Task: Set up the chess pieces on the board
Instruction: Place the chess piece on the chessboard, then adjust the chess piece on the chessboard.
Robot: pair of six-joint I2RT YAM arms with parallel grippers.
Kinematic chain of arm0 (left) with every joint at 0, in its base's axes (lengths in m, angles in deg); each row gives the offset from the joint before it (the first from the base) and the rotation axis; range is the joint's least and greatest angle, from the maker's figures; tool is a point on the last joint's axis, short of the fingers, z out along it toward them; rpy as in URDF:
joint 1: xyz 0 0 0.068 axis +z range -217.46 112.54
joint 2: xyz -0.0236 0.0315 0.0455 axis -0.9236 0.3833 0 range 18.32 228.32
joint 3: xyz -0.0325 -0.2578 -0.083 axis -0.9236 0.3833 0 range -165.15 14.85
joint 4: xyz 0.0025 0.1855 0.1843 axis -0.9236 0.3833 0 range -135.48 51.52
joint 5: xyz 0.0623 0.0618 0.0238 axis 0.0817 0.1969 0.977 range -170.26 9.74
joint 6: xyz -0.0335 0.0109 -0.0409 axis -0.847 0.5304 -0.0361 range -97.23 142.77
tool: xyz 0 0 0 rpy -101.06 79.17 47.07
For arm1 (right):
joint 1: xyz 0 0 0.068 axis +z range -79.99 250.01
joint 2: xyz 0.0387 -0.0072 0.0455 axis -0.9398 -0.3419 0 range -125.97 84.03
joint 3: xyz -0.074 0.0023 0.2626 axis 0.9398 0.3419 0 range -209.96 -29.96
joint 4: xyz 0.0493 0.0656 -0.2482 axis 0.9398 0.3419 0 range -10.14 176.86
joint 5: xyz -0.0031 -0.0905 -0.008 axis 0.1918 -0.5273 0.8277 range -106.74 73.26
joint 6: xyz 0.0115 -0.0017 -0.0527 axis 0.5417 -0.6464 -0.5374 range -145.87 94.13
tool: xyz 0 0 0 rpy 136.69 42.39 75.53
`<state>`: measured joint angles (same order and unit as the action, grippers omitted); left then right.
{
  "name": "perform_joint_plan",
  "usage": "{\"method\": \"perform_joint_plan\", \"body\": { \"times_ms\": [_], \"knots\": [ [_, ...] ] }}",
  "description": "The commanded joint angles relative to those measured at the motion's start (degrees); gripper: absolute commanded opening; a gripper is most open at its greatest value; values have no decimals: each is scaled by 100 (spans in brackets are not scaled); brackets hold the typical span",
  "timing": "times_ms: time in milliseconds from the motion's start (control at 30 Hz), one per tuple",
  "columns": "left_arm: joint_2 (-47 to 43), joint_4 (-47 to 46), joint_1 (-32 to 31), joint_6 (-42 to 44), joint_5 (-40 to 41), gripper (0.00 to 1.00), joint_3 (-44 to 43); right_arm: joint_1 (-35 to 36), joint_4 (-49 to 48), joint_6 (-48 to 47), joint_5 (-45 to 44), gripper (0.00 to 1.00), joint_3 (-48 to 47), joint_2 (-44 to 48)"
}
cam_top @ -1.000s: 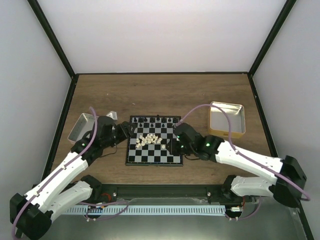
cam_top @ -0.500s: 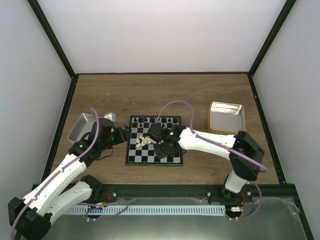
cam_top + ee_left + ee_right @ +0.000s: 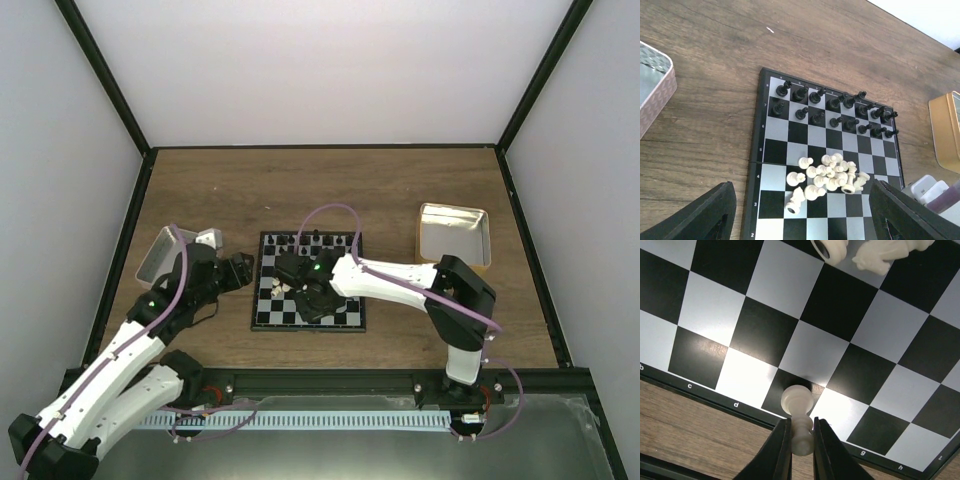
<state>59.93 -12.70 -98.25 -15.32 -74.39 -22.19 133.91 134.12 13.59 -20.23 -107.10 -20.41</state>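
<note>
The chequered board (image 3: pixel 340 312) lies mid-table. Two rows of black chess pieces (image 3: pixel 318 240) stand along its far edge, also seen in the left wrist view (image 3: pixel 835 112). Cream-white pieces lie heaped mid-board (image 3: pixel 832 176), partly hidden under the right arm in the top view (image 3: pixel 274 287). My right gripper (image 3: pixel 312 298) hangs over the board's near half. In its wrist view it (image 3: pixel 801 426) is shut on one cream-white piece (image 3: pixel 798 402), just above or touching a black edge-row square. My left gripper (image 3: pixel 243 268) is wide open and empty beside the board's left edge (image 3: pixel 753 165).
A silver tin tray (image 3: pixel 158 256) lies left of the board, behind the left arm, and shows in the left wrist view (image 3: pixel 655 92). A gold-rimmed square tin (image 3: pixel 455 238) sits at the right, apart from the board. Black frame posts edge the table.
My right arm has swung left from the board's right edge to over its near middle, holding a white piece. The left arm has drawn back slightly to the left.
</note>
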Motion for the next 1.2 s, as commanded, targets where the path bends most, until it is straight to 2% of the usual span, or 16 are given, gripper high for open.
{"method": "perform_joint_plan", "body": {
  "times_ms": [0, 167, 300, 400, 567, 900, 1000, 1167],
  "knots": [
    [-117, 60, 20, 36, 207, 75, 81, 44, 156, -50, 147, 10, -197, -56],
    [-109, 66, 20, 38, 196, 75, 61, 44, 85, 90, 86, 31, -232, 61],
    [-102, 64, 22, 20, 189, 75, 65, 42, -83, 417, -201, 38, -152, 269],
    [-85, 75, 20, 4, 171, 75, 78, 43, -295, 712, -262, 40, 20, 436],
    [-59, 66, 20, -40, 133, 75, 68, 44, -630, 913, -137, 40, 366, 569],
    [71, -13, 20, -93, 53, 75, 92, 44, -801, 743, 15, 38, 618, 418],
    [92, -18, 20, -99, 42, 75, 92, 44, -884, 670, 108, 33, 606, 313],
    [107, -7, 20, -71, 42, 74, 66, 43, -999, 624, 140, 15, 576, 232]
  ]
}}
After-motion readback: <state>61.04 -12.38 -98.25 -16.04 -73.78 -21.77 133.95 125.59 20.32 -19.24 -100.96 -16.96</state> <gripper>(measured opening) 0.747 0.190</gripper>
